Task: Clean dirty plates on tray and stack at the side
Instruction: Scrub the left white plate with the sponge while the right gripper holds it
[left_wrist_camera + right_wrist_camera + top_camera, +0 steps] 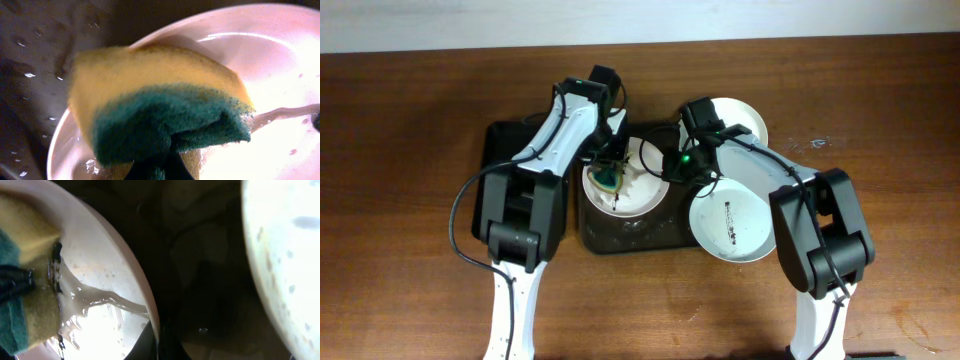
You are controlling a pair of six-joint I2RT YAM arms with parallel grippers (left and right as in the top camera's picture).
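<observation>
A white plate (642,192) lies in the black tray (620,240). My left gripper (610,168) is shut on a yellow and green sponge (610,181) and presses it on the plate's left part. In the left wrist view the sponge (160,100) fills the middle above the jaws (160,171), over the wet plate (280,65). My right gripper (665,165) is shut on the plate's right rim; the right wrist view shows its jaws (159,342) pinching the rim of the plate (105,275), with the sponge (25,305) at the left and a brownish streak of water.
A second white plate (732,222) with specks leans on the tray's right edge, and shows in the right wrist view (285,255). A third white plate (748,115) lies on the wooden table behind it. The tray's floor (30,50) is wet.
</observation>
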